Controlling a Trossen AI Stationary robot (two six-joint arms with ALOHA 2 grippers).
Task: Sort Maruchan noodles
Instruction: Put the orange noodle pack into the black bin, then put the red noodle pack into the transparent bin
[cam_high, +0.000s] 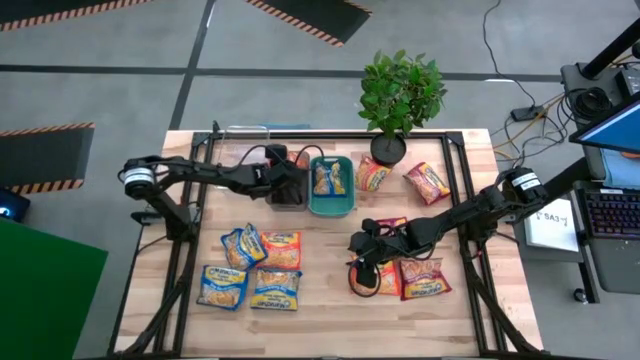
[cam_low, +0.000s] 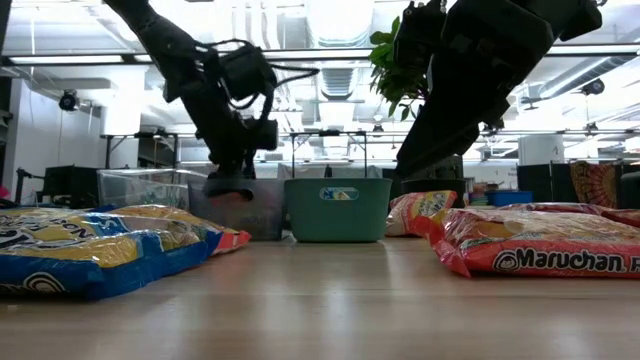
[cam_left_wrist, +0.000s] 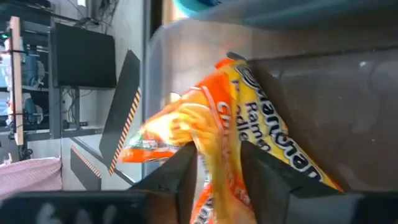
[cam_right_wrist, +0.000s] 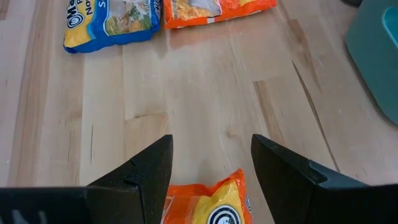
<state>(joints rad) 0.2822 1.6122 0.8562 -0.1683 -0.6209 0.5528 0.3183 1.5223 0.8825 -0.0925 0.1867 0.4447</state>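
My left gripper (cam_high: 288, 185) reaches down at a slant into the grey bin (cam_low: 262, 215), open, with an orange Maruchan packet (cam_left_wrist: 211, 124) between its fingers. The packet leans inside the bin against its wall. The teal bin (cam_high: 331, 205) beside it holds another packet (cam_high: 324, 180). My right gripper (cam_right_wrist: 210, 168) hovers open over the end of an orange packet (cam_right_wrist: 208, 205) lying flat on the table, red packets (cam_high: 425, 278) beside it. Blue-and-yellow packets (cam_high: 245, 280) and an orange one (cam_high: 283, 250) lie flat at the near left. My left gripper has the orange packet's end (cam_left_wrist: 217, 180) in the gap between its two parted fingers (cam_left_wrist: 183, 171), which come at it slanting down into the bin. Whether the fingers touch the wrapper I cannot tell. The packet's other end rests in the bin.
A potted plant (cam_high: 398, 95) stands at the table's far edge, with two more packets (cam_high: 400, 178) in front of it. A clear bin (cam_low: 140, 188) sits left of the grey one. Bare wood (cam_right_wrist: 205, 93) lies between the two groups of packets.
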